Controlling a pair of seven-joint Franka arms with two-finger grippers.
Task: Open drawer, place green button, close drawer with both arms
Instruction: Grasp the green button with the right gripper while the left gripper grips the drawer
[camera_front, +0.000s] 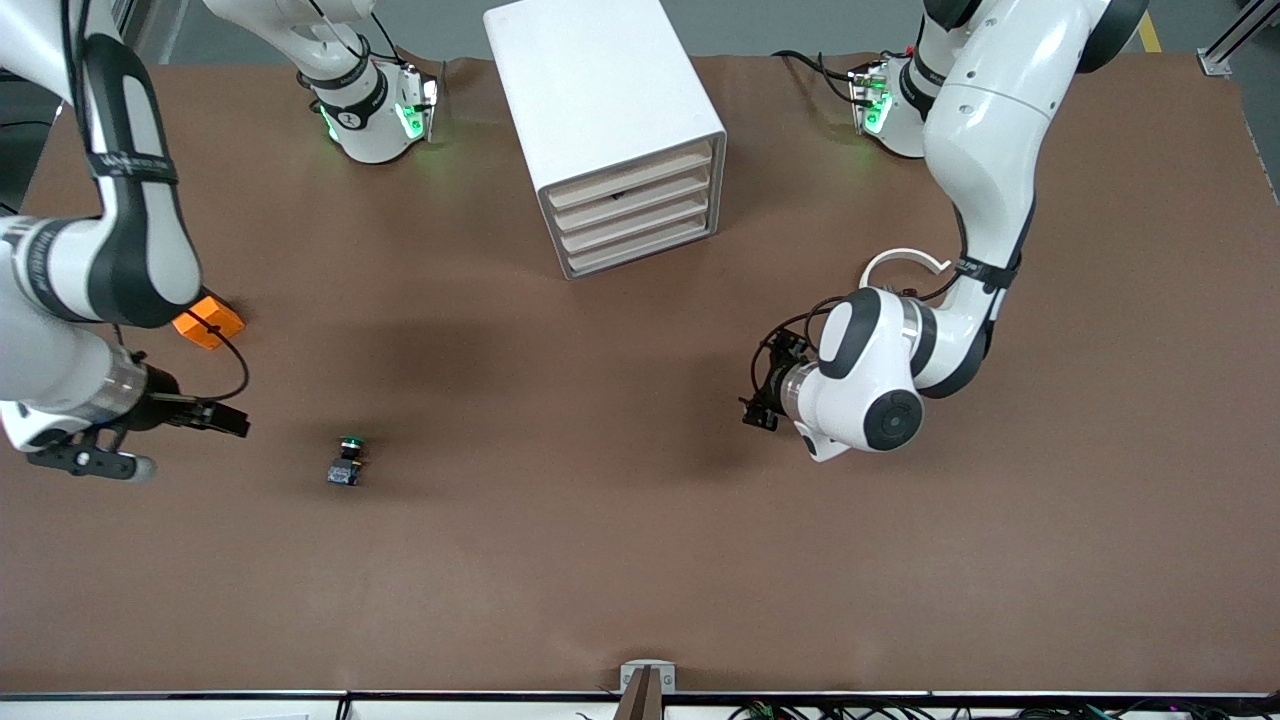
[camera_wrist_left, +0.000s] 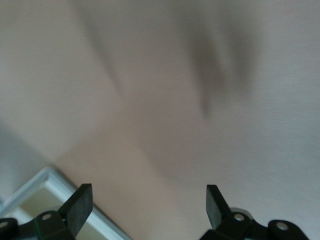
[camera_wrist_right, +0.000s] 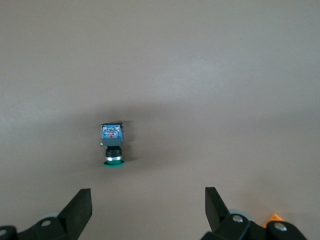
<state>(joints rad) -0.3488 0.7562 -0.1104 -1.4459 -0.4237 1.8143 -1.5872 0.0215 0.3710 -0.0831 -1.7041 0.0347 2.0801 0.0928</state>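
Two grippers: both with jaws spread wide, both holding nothing.
Right gripper (camera_front: 235, 420): hangs high over the worktop at the right arm's end, its black fingers (camera_wrist_right: 77, 210) well apart in the right wrist view, bare worktop between them.
Left gripper (camera_front: 762, 398): hangs over bare worktop toward the left arm's end, nearer to the front camera than the cabinet; in the left wrist view its fingers (camera_wrist_left: 80, 205) stand equally far apart, with a white framed edge showing past one of them.
Button (camera_front: 347, 462): lies on its side on the worktop near the right gripper, apart from it; green cap pointing away from the front camera, black-and-blue body toward it. In the right wrist view it lies ahead of the jaws, nearer one finger than the other.
Cabinet (camera_front: 600, 100): white box standing on the worktop between the two arm bases, its front turned at an angle toward the left arm's end.
Drawers (camera_front: 632, 205): four cream fronts stacked one above another, all closed.
Orange cube (camera_front: 208, 322): on the worktop beside the right arm, farther from the front camera than the button.
White strip (camera_front: 900, 260): curved, lying by the left arm's forearm.
Worktop (camera_front: 640, 560): brown.
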